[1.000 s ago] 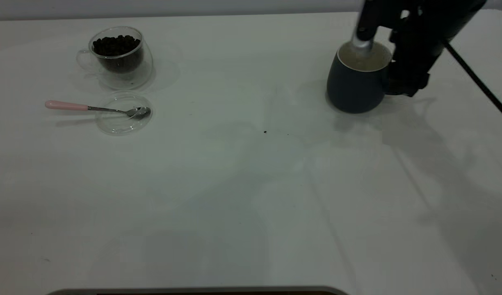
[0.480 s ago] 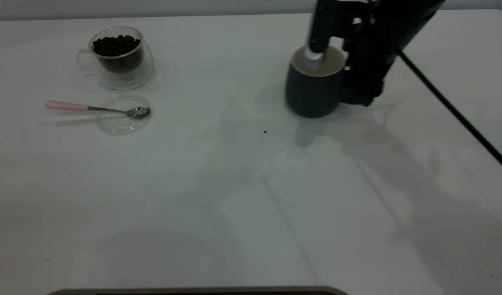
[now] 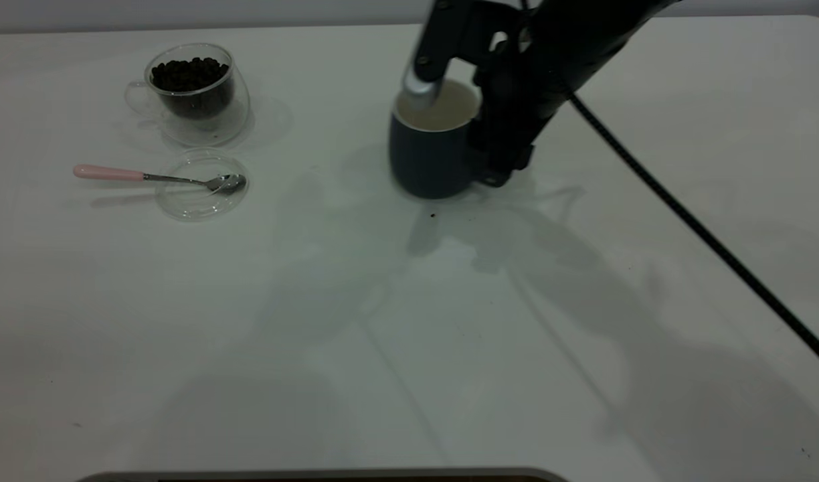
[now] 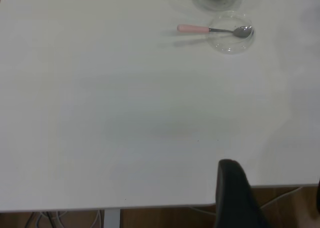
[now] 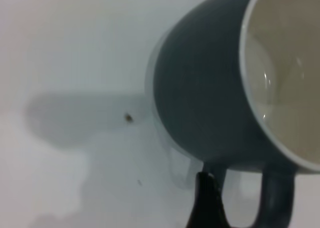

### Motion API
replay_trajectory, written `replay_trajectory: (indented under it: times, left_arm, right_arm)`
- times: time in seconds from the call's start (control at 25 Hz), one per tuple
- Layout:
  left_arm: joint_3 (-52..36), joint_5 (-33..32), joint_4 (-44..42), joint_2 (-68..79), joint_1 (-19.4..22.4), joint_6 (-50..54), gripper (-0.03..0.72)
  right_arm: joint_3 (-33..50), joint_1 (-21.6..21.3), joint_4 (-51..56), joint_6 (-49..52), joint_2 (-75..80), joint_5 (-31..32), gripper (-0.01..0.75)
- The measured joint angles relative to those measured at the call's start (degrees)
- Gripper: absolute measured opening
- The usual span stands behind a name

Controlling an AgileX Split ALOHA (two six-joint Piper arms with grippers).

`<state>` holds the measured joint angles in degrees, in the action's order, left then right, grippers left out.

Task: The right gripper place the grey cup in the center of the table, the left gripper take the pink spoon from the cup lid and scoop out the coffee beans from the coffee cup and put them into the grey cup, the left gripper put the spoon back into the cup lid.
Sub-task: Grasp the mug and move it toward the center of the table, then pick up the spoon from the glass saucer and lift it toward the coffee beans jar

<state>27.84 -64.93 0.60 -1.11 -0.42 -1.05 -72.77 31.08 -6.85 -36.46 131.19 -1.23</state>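
My right gripper (image 3: 493,157) is shut on the handle of the grey cup (image 3: 426,161), and one of its fingers (image 5: 205,203) shows beside the handle loop (image 5: 274,203). The cup hangs upright near the table's middle, at or just above the surface; I cannot tell which. At the far left stands the coffee cup (image 3: 195,94), full of coffee beans (image 3: 189,72). In front of it lies the pink spoon (image 3: 115,173), its bowl resting in the cup lid (image 3: 199,197). My left gripper (image 4: 272,198) is open and empty at the table's near edge, far from the spoon (image 4: 200,29).
The right arm's black cable (image 3: 684,214) runs diagonally across the right side of the white table (image 3: 316,335). A dark speck (image 3: 433,215) lies just in front of the grey cup. The table's edge (image 4: 150,205) shows below my left gripper.
My right gripper has carried the grey cup leftward from the table's right side to near the middle. The spoon, lid and coffee cup have not moved.
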Motion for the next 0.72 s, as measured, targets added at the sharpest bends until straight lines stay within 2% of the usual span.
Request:
replay_trajectory:
  times: [0.2, 0.36, 0.48, 0.72]
  left_arm:
    - [0.0, 0.0, 0.0, 0.0, 0.0, 0.0, 0.447]
    - [0.0, 0.0, 0.0, 0.0, 0.0, 0.0, 0.447]
    - [0.0, 0.0, 0.0, 0.0, 0.0, 0.0, 0.447]
    - [0.0, 0.0, 0.0, 0.0, 0.0, 0.0, 0.447]
  right_arm:
    - [0.0, 2.61, 1.36, 0.53, -0.27, -1.19, 0.591]
    - [0.0, 2.21, 4.42, 0.93, -4.92, 3.68, 0.591]
    - [0.0, 1.3, 7.5, 1.94, -12.1, 11.33, 0.591]
    - [0.0, -0.46, 10.31, 11.07, -30.32, 34.55, 0.591]
